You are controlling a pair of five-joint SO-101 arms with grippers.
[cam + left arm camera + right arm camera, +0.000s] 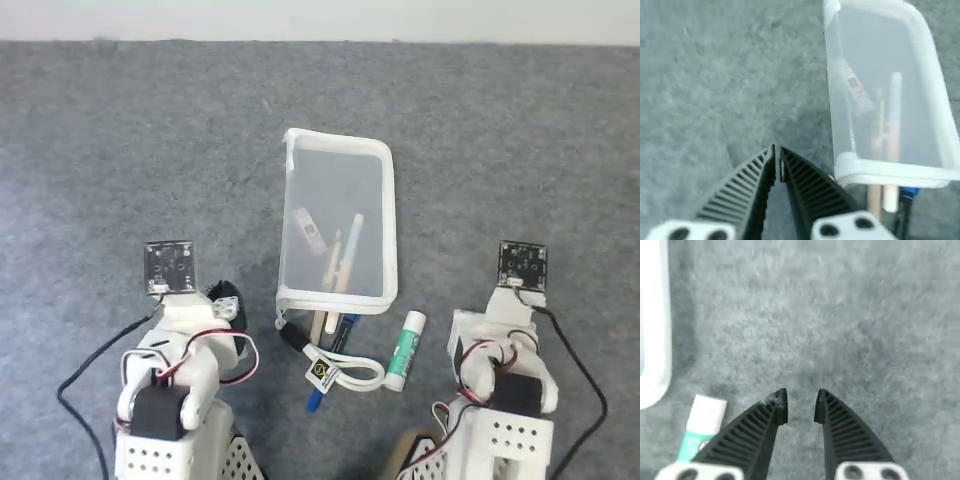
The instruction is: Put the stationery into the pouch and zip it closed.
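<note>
Partly seen: pouch contents, plus things cut by frame edges.
The pouch (338,180) wall is cloudy, so the pens (345,262) inside read as soft pale sticks. There is a small flat item (308,231) beside them; I can't tell what it is. The pen ends at the mouth overlap a white tag (322,372) and its cord, so their count is unclear. In my left wrist view the pouch runs off the frame and the pen ends are clipped. In my right wrist view the pouch is cut to a strip of rim, and the glue stick (702,427) is partly lost to the frame edge and behind my right hand (800,407).
</note>
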